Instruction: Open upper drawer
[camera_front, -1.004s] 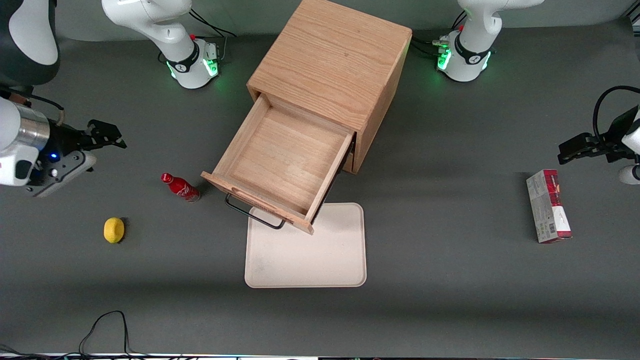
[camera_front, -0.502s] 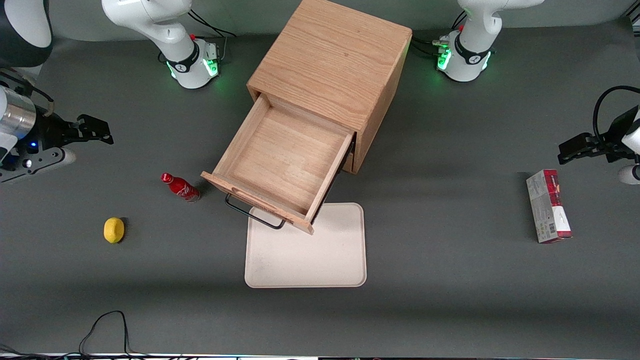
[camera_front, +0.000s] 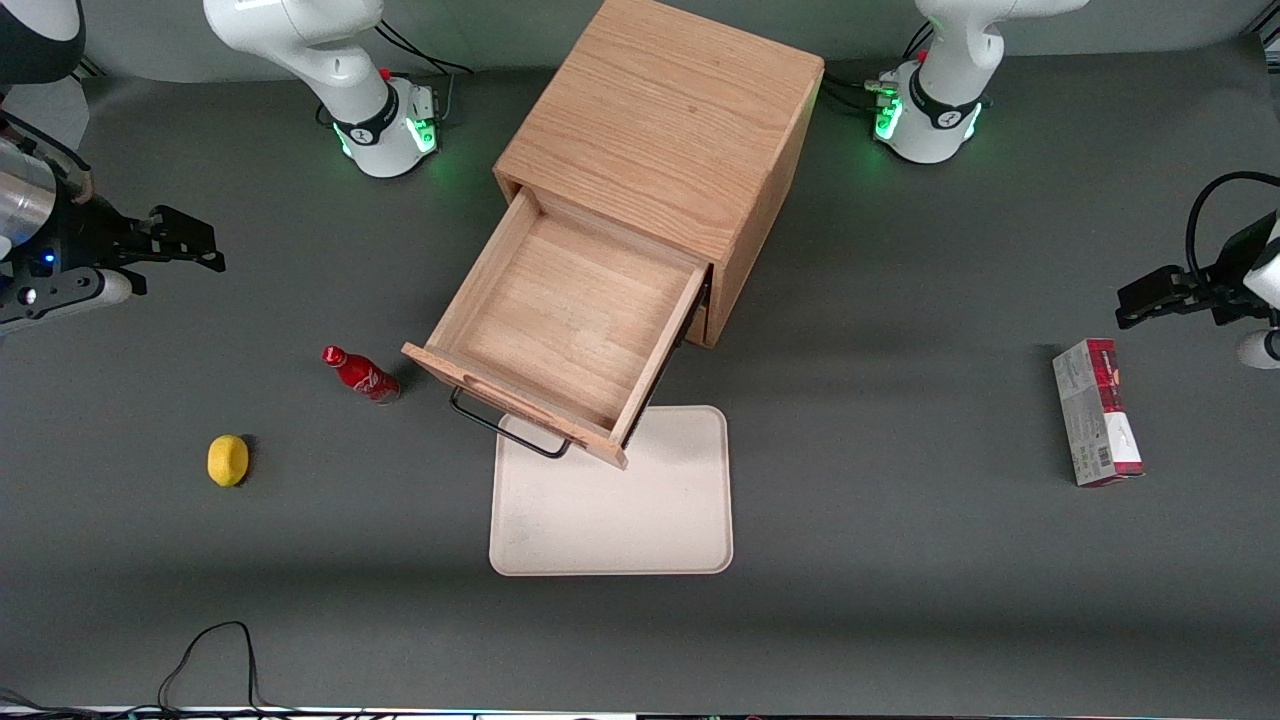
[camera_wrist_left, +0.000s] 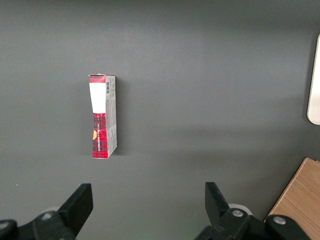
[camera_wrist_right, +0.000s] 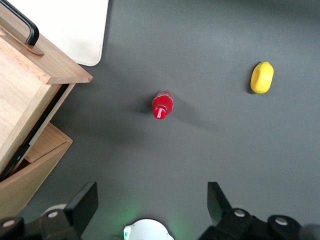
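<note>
The upper drawer (camera_front: 570, 325) of the oak cabinet (camera_front: 665, 125) stands pulled far out, its light-wood box empty, its thin black bar handle (camera_front: 500, 425) over the edge of the tray. The drawer's corner and handle also show in the right wrist view (camera_wrist_right: 30, 55), with the lower drawer (camera_wrist_right: 42, 150) under it, shut in the cabinet. My right gripper (camera_front: 195, 243) is open and empty, high above the table toward the working arm's end, well away from the drawer. In the right wrist view its fingers (camera_wrist_right: 85, 202) stand wide apart above bare table.
A red cola bottle (camera_front: 362, 375) stands beside the drawer's front. A yellow lemon (camera_front: 228, 460) lies nearer the front camera. A cream tray (camera_front: 612, 492) lies in front of the drawer. A red and grey carton (camera_front: 1096, 412) lies toward the parked arm's end.
My right gripper has drawn back from the drawer toward the working arm's end of the table and slightly away from the front camera. The drawer has stayed open.
</note>
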